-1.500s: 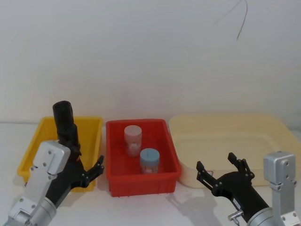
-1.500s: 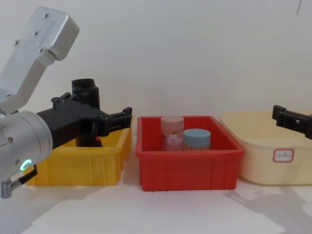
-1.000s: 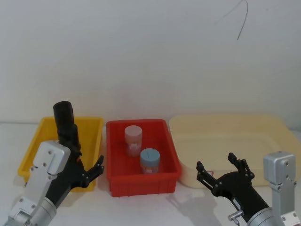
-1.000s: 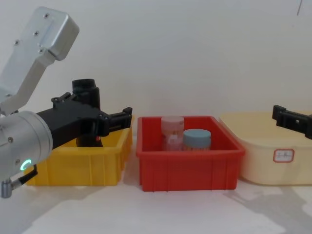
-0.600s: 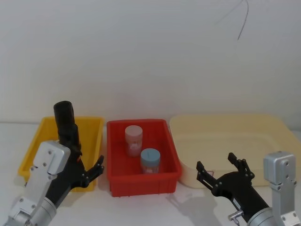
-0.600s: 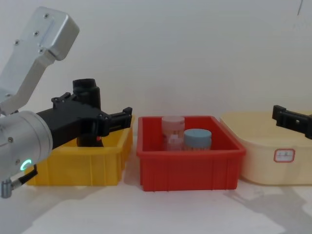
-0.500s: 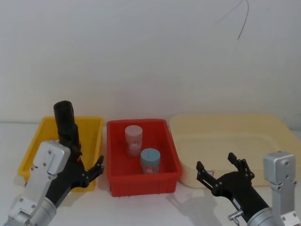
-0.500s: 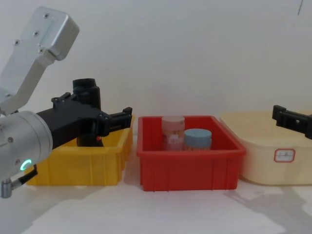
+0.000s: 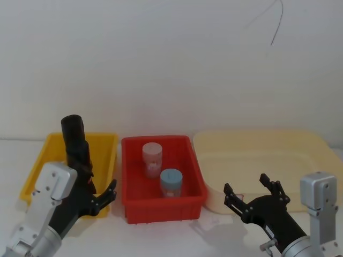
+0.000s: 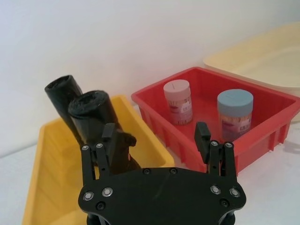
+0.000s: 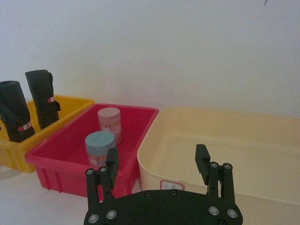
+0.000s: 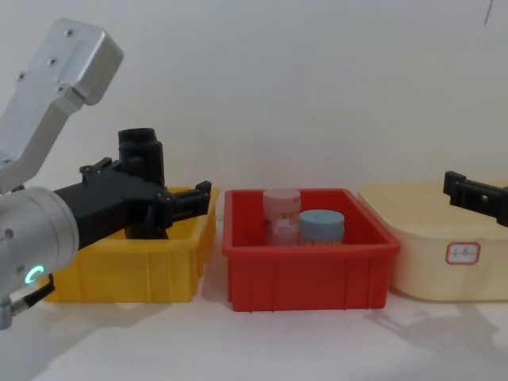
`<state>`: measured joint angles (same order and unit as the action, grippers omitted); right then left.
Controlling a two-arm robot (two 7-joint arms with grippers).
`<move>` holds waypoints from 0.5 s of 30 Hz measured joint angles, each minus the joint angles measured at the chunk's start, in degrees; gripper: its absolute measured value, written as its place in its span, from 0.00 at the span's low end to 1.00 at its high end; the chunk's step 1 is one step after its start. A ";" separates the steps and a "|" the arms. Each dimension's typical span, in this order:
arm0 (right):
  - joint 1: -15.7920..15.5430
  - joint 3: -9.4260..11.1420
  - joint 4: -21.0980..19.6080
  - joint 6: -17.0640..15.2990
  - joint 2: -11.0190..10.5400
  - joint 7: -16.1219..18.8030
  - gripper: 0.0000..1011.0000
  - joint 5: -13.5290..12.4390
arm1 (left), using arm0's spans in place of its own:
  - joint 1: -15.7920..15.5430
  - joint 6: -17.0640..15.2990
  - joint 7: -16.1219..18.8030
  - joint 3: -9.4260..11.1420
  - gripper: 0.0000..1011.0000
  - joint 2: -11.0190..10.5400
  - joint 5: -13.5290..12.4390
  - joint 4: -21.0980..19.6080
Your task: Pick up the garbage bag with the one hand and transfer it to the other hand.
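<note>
The garbage bag (image 10: 96, 119), a black roll, was seen standing on end and slightly tilted in a yellow bin (image 9: 38, 163) set toward the left edge of the tabletop (image 12: 278, 341). A second roll (image 10: 62, 93) of the same kind was found just beside it, farther from the front edge. Small red labels were noted on both rolls in the right wrist view.

The left hand (image 12: 151, 186), carried on the arm marked by a green ring light (image 12: 33, 275), was held at the yellow bin's front, toward the side nearest the red bin (image 9: 134, 206). Its fingers (image 10: 109, 133) were spread wide apart with nothing clamped between them. In the left wrist view the garbage bag was partly covered by one finger, and whether it was being touched could not be told.

The right hand (image 9: 245, 184) was held well above the table near the front edge, before a cream tray (image 9: 316, 147) placed toward the right edge. Its fingers (image 11: 111, 157) were likewise spread, with nothing held.

In the red bin, at the middle, a pink-lidded jar (image 9: 151, 159) and a blue-lidded jar (image 9: 171, 183) were seen upright, close together.
</note>
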<state>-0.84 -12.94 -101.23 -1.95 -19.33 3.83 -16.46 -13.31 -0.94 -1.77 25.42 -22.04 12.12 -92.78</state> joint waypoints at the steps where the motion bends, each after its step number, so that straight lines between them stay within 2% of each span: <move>1: 0.00 0.00 0.00 0.00 0.00 0.00 0.99 0.00 | 0.20 -0.14 -0.17 -0.33 0.99 -0.06 0.36 0.05; 15: 0.00 0.00 0.00 0.00 0.00 0.00 0.99 0.00 | 2.08 -0.87 -0.70 -3.73 0.99 -0.51 3.21 0.24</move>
<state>-0.84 -12.94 -101.23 -1.95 -19.33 3.82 -16.46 -11.23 -1.81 -2.48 21.69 -22.55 15.33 -92.55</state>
